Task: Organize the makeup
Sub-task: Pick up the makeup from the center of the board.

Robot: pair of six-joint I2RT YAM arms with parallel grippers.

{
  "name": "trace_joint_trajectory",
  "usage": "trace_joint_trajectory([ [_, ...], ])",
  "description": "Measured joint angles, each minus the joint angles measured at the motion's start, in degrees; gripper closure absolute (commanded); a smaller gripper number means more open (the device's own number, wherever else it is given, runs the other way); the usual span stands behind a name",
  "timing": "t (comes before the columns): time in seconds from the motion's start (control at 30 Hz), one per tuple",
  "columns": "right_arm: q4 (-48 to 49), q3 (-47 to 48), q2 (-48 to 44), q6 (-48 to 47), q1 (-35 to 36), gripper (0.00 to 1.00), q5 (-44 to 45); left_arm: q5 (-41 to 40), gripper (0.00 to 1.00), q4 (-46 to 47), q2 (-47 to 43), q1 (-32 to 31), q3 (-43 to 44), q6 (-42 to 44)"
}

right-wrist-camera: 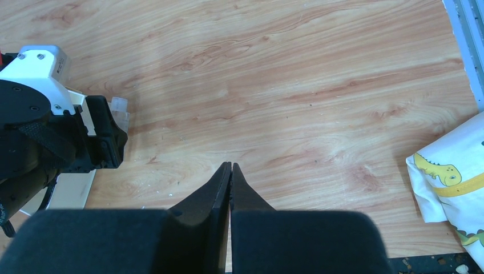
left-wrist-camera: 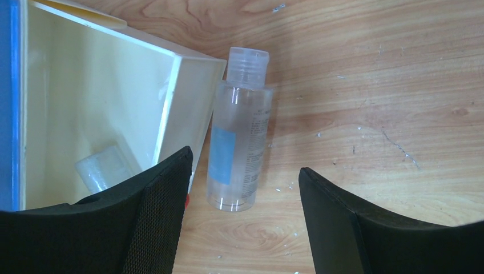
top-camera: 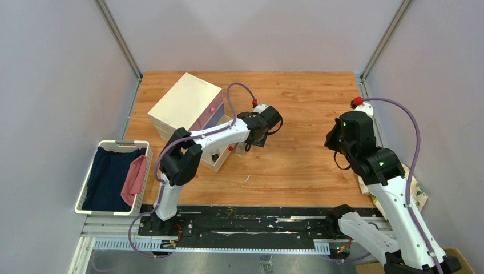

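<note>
Wood-grain bench (top-camera: 297, 165), grey walls on three sides.

- Clear bottle (left-wrist-camera: 238, 131): lies on its side on bare wood, left of bench centre. Clear flip cap, blue label panel, fine print down one side. It is just beside the outer wall of the open drawer (left-wrist-camera: 191, 108), cap end near the drawer's corner; contact cannot be made out.
- Inside that cream drawer: one small clear piece (left-wrist-camera: 105, 168) on the floor near the wall, too blurred to name.
- Left pincer (left-wrist-camera: 244, 162): spread wide and gripping nothing. It hangs over the bottle's base end, with one finger above the drawer rim and the other above bare wood beyond the bottle. From above, it (top-camera: 252, 141) sits at the end of an arm stretched across the drawer.
- Cream box (top-camera: 185, 103): left rear part of the bench, turned at an angle, pink and purple drawer fronts (top-camera: 214, 111) facing right.
- Right pincer (right-wrist-camera: 230, 166): fingers pressed together, nothing between them, held above bare wood on the right half, well apart from the bottle.
- Dinosaur-print cloth (right-wrist-camera: 451, 177): at the right edge of the bench, near corner.
- White basket (top-camera: 122, 144): off the left edge, dark blue and pink fabric inside.
</note>
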Motion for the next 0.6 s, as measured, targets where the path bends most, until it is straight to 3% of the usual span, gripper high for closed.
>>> trace_joint_trajectory([
  [0.5, 0.02, -0.09, -0.07, -0.13, 0.00, 0.95, 0.09, 5.31, 0.33, 0.57, 6.67, 1.16, 0.59, 0.68],
  [0.6, 0.02, -0.52, -0.07, -0.15, 0.00, 0.95, 0.11, 6.14, 0.45, 1.33, 6.84, 1.95, 0.59, 1.07],
])
